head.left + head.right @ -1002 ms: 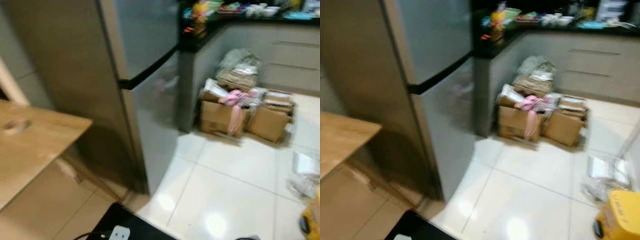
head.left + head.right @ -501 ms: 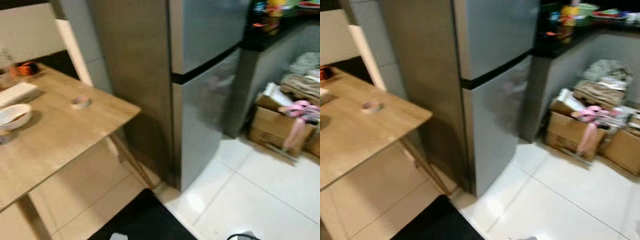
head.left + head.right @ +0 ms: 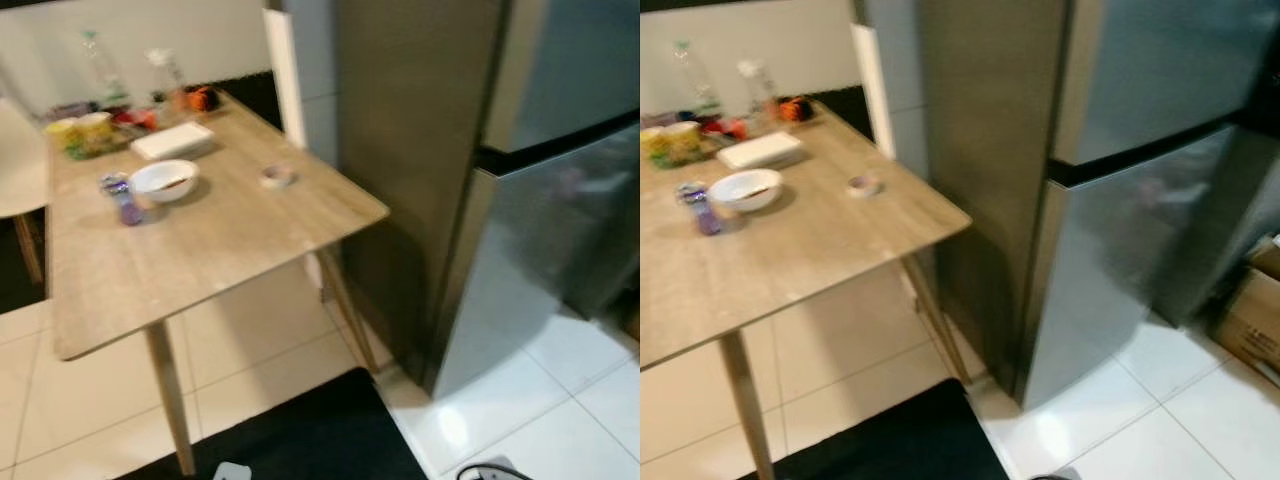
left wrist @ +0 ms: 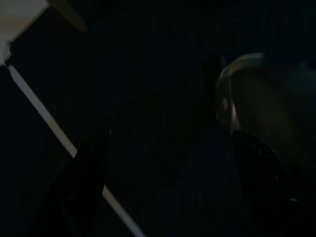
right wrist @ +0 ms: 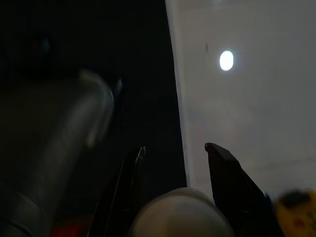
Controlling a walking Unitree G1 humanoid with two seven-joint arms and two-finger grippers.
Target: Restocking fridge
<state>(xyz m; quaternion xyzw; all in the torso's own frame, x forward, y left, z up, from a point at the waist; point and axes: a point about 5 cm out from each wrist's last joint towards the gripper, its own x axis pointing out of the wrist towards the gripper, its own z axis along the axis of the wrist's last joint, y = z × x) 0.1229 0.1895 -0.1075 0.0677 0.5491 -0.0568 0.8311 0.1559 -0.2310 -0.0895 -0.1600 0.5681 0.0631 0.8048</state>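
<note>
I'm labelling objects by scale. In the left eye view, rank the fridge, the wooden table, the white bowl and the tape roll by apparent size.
1. Fridge, partly cut off by the picture's edge.
2. Wooden table; it fills a similar area, so first place is unsure.
3. White bowl.
4. Tape roll.

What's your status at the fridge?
Right gripper open, empty, hanging over floor; left arm idle. Fridge doors shut, close ahead-right. Wooden table beside it, left.
</note>
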